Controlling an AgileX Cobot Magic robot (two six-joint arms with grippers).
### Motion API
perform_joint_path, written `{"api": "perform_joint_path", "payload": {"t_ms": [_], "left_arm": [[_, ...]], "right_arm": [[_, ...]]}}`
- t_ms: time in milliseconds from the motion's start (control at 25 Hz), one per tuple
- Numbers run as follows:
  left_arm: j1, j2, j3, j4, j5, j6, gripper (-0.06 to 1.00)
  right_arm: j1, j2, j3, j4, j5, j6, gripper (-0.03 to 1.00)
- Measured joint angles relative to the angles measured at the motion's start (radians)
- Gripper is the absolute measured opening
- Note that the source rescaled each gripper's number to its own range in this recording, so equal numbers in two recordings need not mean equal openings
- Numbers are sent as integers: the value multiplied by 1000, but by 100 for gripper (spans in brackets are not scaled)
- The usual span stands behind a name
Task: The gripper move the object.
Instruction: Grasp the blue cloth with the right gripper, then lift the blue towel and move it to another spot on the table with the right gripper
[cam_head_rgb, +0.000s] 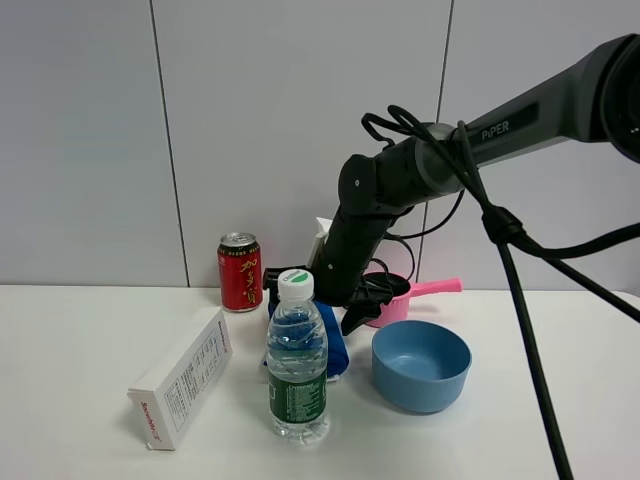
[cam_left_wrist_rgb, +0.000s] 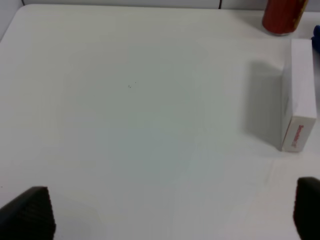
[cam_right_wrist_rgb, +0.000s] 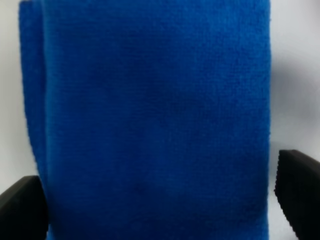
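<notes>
A folded blue cloth (cam_head_rgb: 335, 345) lies on the white table (cam_head_rgb: 70, 340), behind a water bottle (cam_head_rgb: 297, 365). It fills the right wrist view (cam_right_wrist_rgb: 150, 110). My right gripper (cam_head_rgb: 318, 308) hangs low over the cloth, open, with one finger on each side of it (cam_right_wrist_rgb: 160, 200); I cannot tell whether the fingers touch it. My left gripper (cam_left_wrist_rgb: 167, 210) is open and empty above bare table and does not show in the exterior high view.
A white box (cam_head_rgb: 185, 378) lies at the front left, also seen in the left wrist view (cam_left_wrist_rgb: 299, 95). A red can (cam_head_rgb: 240, 272) stands at the back (cam_left_wrist_rgb: 282, 15). A blue bowl (cam_head_rgb: 421, 365) and a pink scoop (cam_head_rgb: 405, 300) sit right of the cloth.
</notes>
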Motion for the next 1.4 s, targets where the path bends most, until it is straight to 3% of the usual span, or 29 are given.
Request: {"api": "perform_joint_path", "payload": {"t_ms": [240,480,600,760,800,1160,1400], "left_arm": [[0,0,0,0,0,0,100],[0,0,0,0,0,0,100],[0,0,0,0,0,0,100],[0,0,0,0,0,0,100],[0,0,0,0,0,0,100],[0,0,0,0,0,0,100],[0,0,0,0,0,0,100]], "right_arm": [[6,21,0,-5,-8,0,87],[8,21,0,-6,-8,0,69],[11,21,0,-6,-12,0,49],[11,19,0,-18,-26,0,4],[11,14,0,-29,-28,0,0],[11,-72,0,-86,-40,-2,0],[15,-218,0,-82,71,-3,0]]}}
